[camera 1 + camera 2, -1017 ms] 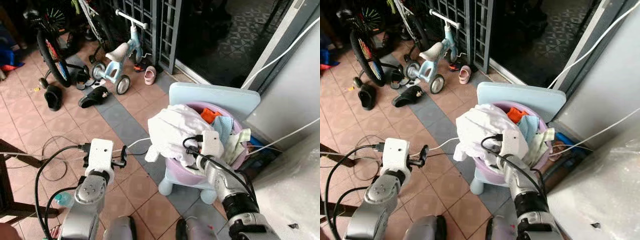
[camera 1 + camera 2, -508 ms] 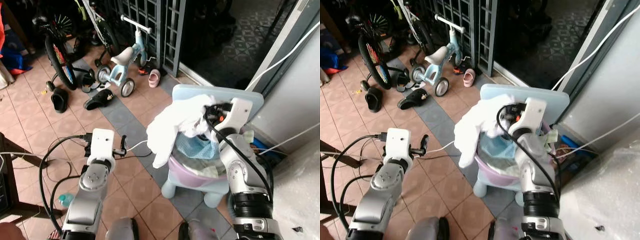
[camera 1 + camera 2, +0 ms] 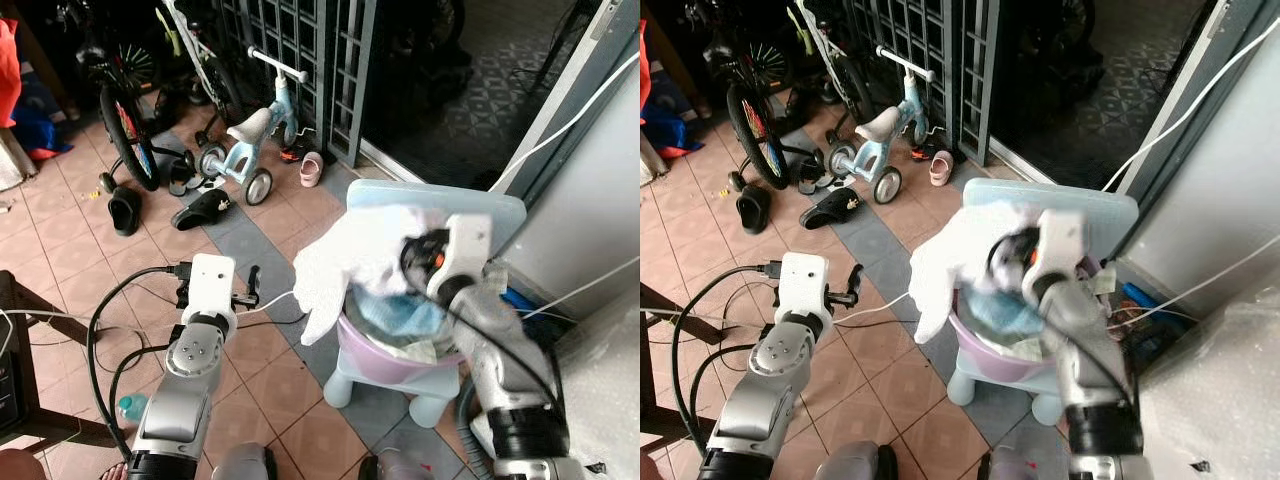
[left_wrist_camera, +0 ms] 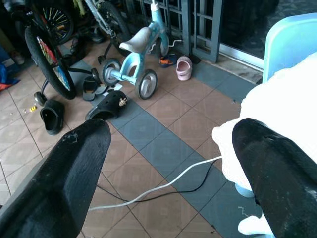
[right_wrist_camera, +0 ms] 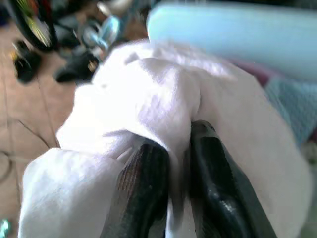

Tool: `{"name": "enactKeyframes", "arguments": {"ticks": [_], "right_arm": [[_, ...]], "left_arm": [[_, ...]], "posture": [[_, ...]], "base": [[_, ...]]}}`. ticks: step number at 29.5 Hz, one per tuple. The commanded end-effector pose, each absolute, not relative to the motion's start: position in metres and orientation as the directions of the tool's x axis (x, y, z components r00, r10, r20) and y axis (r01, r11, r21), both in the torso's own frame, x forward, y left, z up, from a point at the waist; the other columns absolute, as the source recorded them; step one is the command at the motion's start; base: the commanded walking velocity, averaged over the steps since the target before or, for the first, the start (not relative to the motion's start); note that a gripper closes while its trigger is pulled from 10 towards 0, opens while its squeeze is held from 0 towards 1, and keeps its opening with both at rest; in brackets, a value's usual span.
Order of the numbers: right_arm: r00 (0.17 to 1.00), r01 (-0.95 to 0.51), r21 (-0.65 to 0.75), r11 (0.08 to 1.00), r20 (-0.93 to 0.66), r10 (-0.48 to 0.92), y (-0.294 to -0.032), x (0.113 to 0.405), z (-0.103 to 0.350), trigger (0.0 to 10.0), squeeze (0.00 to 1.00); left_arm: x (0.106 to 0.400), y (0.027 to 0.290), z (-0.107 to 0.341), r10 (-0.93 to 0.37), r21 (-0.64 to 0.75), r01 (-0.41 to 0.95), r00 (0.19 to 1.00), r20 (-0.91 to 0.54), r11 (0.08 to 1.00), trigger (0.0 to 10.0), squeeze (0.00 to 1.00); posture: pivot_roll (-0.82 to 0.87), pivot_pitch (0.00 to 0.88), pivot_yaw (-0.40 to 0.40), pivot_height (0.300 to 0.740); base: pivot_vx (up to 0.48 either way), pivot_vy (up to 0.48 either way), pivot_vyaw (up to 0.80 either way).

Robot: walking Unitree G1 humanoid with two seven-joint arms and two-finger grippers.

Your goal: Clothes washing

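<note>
Up above the pink laundry basin [image 3: 385, 362], the right gripper [image 5: 173, 163] pinches a white garment [image 3: 345, 262] between its fingers [image 5: 213, 168], and the cloth hangs off the basin's left side toward the tiled floor [image 3: 265, 370]. Meanwhile the left gripper [image 4: 168, 148] hovers over the floor with its fingers [image 4: 74, 163] spread wide, near a white cable [image 4: 163, 186], a child's balance bike [image 3: 245, 140] beyond.

Light-blue balance bike [image 3: 245, 140] by dark gate [image 3: 300, 50] — pink shoe [image 3: 311, 169] beside it, black sandals [image 3: 205, 209] on tiled floor [image 3: 60, 250], big bicycle wheel [image 3: 122, 128] — white cable [image 4: 158, 186] across tiles.
</note>
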State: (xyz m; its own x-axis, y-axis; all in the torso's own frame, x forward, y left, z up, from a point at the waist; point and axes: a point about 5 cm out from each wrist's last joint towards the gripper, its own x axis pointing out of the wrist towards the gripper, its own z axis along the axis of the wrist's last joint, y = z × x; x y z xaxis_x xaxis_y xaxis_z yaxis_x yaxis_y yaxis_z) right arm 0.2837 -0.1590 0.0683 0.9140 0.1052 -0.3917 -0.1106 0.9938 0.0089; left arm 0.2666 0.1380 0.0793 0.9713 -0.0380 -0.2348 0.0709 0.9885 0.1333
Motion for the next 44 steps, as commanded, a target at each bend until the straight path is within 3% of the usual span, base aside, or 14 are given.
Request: {"name": "enactKeyframes", "arguments": {"ticks": [1,15,16,17,21,22,24,29,30,32,33,37,38,44], "right_arm": [[0.919,-0.022,-0.057,0.998,-0.394,-0.002,-0.174,0.285,0.071,10.0,1.00],[0.913,0.070,-0.148,0.986,-0.389,-0.123,-0.193,0.296,0.075,10.0,1.00],[0.912,0.055,-0.126,0.991,-0.398,-0.101,-0.190,0.296,0.073,10.0,0.76],[0.911,0.014,-0.105,0.994,-0.409,-0.056,-0.183,0.295,0.071,10.0,0.00],[0.926,-0.035,-0.029,0.999,-0.378,0.022,-0.171,0.294,0.075,10.0,0.00],[0.936,-0.106,-0.005,0.994,-0.337,0.098,-0.160,0.294,0.080,10.0,0.55],[0.932,-0.178,-0.005,0.984,-0.322,0.167,-0.152,0.292,0.082,10.0,1.00],[0.871,-0.350,-0.149,0.925,-0.415,0.263,-0.142,0.283,0.065,10.0,1.00],[0.865,-0.368,-0.228,0.901,-0.440,0.242,-0.145,0.281,0.058,10.0,0.57],[0.868,-0.366,-0.262,0.893,-0.441,0.226,-0.148,0.281,0.056,10.0,0.57],[0.875,-0.355,-0.317,0.879,-0.445,0.192,-0.153,0.282,0.053,10.0,0.00],[0.869,-0.316,-0.328,0.890,-0.476,0.133,-0.163,0.282,0.041,10.0,0.00],[0.867,-0.316,-0.332,0.889,-0.481,0.128,-0.164,0.282,0.039,0.0,0.00],[0.860,-0.330,-0.338,0.881,-0.492,0.133,-0.164,0.283,0.035,0.0,0.00]], "left_arm": [[0.267,0.139,0.077,-0.042,0.144,0.079,0.969,-0.245,0.986,10.0,0.00],[0.266,0.138,0.076,-0.052,0.155,0.093,0.967,-0.250,0.984,10.0,0.00],[0.266,0.139,0.076,-0.051,0.155,0.092,0.967,-0.250,0.984,10.0,0.00],[0.265,0.139,0.076,-0.051,0.156,0.092,0.967,-0.251,0.984,10.0,0.00],[0.264,0.140,0.076,-0.052,0.155,0.093,0.966,-0.253,0.984,10.0,0.00],[0.263,0.140,0.076,-0.054,0.153,0.095,0.966,-0.255,0.984,10.0,0.00],[0.263,0.140,0.076,-0.057,0.152,0.098,0.965,-0.255,0.983,10.0,0.00],[0.264,0.138,0.076,-0.068,0.150,0.109,0.965,-0.252,0.983,10.0,0.00],[0.264,0.137,0.076,-0.070,0.150,0.110,0.966,-0.251,0.982,10.0,0.00],[0.264,0.137,0.076,-0.070,0.150,0.110,0.966,-0.251,0.982,10.0,0.00],[0.264,0.137,0.076,-0.069,0.150,0.109,0.966,-0.251,0.983,10.0,0.00],[0.264,0.138,0.076,-0.063,0.150,0.103,0.966,-0.251,0.983,10.0,0.00],[0.264,0.137,0.076,-0.061,0.150,0.102,0.966,-0.251,0.983,10.0,0.00],[0.265,0.137,0.076,-0.061,0.149,0.101,0.966,-0.251,0.984,10.0,0.00]], "posture": [[-0.03,0.012,0.029,0.740],[-0.02,0.022,0.028,0.740],[-0.02,0.023,0.027,0.740],[-0.01,0.024,0.026,0.740],[-0.01,0.025,0.027,0.740],[-0.01,0.025,0.027,0.740],[-0.01,0.025,0.027,0.740],[-0.02,0.025,0.026,0.740],[-0.02,0.024,0.022,0.740],[-0.02,0.024,0.022,0.740],[-0.01,0.022,0.020,0.740],[-0.01,0.019,0.016,0.740],[-0.01,0.018,0.015,0.740],[-0.01,0.019,0.016,0.740]], "base": [[0.000,0.000,0.00],[0.000,0.000,0.00],[0.000,0.000,0.00],[0.000,0.000,0.00],[0.000,0.000,0.00],[0.000,0.000,0.00],[0.000,0.000,0.00],[0.000,0.000,0.00],[0.000,0.000,0.00],[0.000,0.000,0.00],[0.000,0.000,0.00],[0.000,0.000,0.00],[0.000,0.000,0.00],[0.000,0.000,0.00]]}}
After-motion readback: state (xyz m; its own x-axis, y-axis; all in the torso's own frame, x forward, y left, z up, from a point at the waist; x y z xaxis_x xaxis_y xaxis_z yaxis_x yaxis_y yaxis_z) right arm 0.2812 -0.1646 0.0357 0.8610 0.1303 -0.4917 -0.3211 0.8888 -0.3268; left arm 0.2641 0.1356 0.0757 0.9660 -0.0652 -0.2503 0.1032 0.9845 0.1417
